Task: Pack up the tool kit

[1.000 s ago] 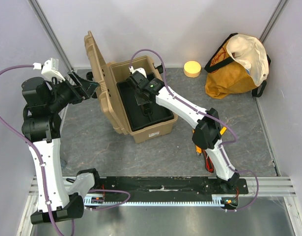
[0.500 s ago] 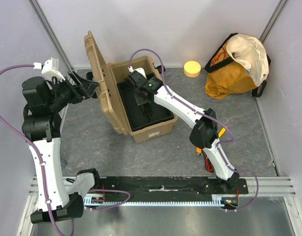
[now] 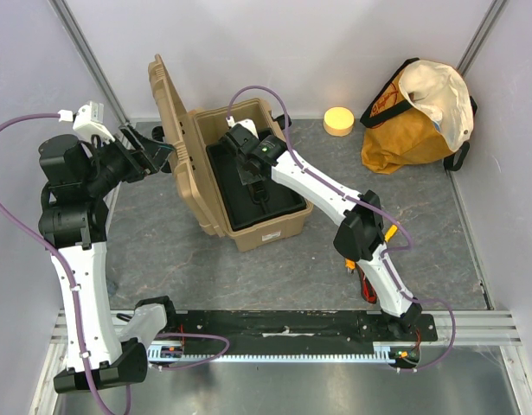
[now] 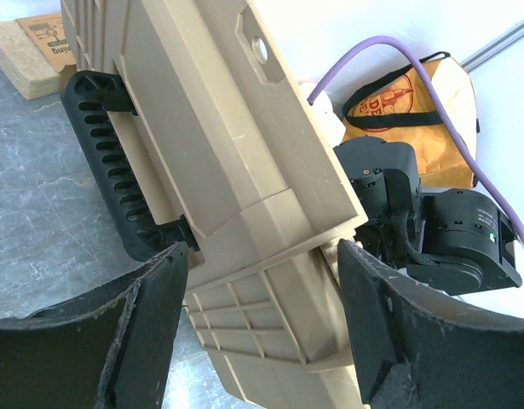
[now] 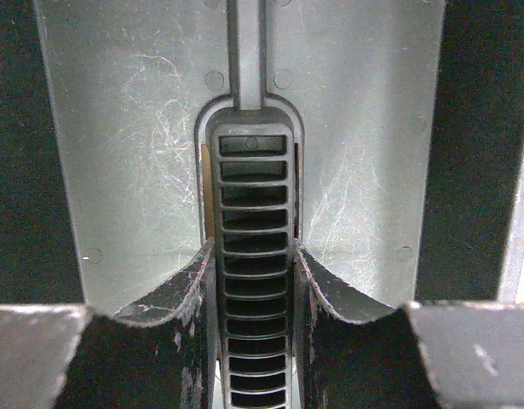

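Note:
The tool kit (image 3: 267,228) is a tan hard case that stands open at the table's centre-left, with its lid (image 3: 174,130) raised toward the left. My left gripper (image 3: 162,156) straddles the lid's free edge (image 4: 244,213). Both fingers (image 4: 151,324) lie against the edge, beside the black top handle (image 4: 108,170). My right gripper (image 3: 253,180) reaches down into the case. It is shut on the black slotted handle (image 5: 253,221) of a grey inner tray (image 5: 134,128), gripper (image 5: 255,281).
An orange-yellow cloth bag (image 3: 417,112) sits at the back right, with a round yellow object (image 3: 338,120) beside it. A small tan block (image 4: 27,51) lies behind the lid. An orange-handled tool with red cable (image 3: 368,270) lies by the right arm's base.
The right arm's elbow has shifted a little to the left. Both grips and the lid stay as they were.

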Controlling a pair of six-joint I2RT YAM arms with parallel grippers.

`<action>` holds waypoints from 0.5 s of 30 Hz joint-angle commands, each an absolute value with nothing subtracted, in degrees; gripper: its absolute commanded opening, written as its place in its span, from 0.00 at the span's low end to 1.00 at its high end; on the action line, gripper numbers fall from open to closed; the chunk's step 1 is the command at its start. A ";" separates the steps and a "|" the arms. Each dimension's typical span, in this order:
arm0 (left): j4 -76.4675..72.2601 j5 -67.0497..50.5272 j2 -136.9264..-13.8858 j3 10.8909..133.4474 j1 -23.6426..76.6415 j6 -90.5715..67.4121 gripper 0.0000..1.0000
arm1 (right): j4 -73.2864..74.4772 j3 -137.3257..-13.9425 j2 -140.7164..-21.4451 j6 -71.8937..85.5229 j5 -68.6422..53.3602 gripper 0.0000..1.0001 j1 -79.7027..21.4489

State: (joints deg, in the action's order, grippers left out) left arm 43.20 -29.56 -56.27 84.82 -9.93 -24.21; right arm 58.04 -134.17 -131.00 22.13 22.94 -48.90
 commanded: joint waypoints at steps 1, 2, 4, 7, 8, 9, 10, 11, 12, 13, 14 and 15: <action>41.31 -28.56 -56.07 85.78 -9.84 -22.06 0.76 | 59.59 -136.23 -128.41 21.88 26.46 0.00 -48.34; 41.22 -28.56 -55.99 85.78 -9.93 -22.15 0.76 | 59.59 -136.49 -127.97 21.88 26.72 0.00 -48.34; 41.22 -28.56 -55.90 85.87 -9.84 -22.15 0.77 | 59.41 -136.67 -127.10 21.97 26.89 0.00 -48.34; 41.22 -28.56 -55.99 85.70 -9.84 -22.15 0.76 | 58.98 -136.76 -126.21 22.15 26.98 0.00 -48.34; 41.22 -28.56 -55.99 85.69 -9.84 -22.15 0.76 | 58.80 -136.84 -125.86 21.97 26.90 0.00 -48.34; 41.22 -28.56 -55.99 85.61 -9.84 -22.06 0.76 | 58.89 -137.02 -125.69 21.97 27.16 0.00 -48.25; 41.22 -28.56 -55.81 85.61 -9.76 -22.06 0.76 | 58.89 -137.02 -125.60 22.06 27.07 0.00 -48.34; 41.22 -28.56 -55.90 85.61 -9.84 -22.06 0.76 | 58.89 -137.20 -125.42 22.06 27.33 0.00 -48.34; 41.22 -28.56 -55.90 85.69 -9.84 -22.15 0.76 | 58.89 -137.28 -125.33 22.06 27.42 0.00 -48.34; 41.22 -28.56 -55.81 85.61 -9.76 -22.15 0.77 | 58.80 -137.29 -125.25 22.06 27.68 0.00 -48.43; 41.31 -28.56 -55.81 85.61 -9.84 -22.06 0.76 | 58.71 -137.29 -125.24 21.97 27.69 0.00 -48.34; 41.13 -28.56 -55.81 85.52 -9.84 -22.15 0.76 | 58.80 -137.29 -125.33 21.89 27.51 0.00 -48.34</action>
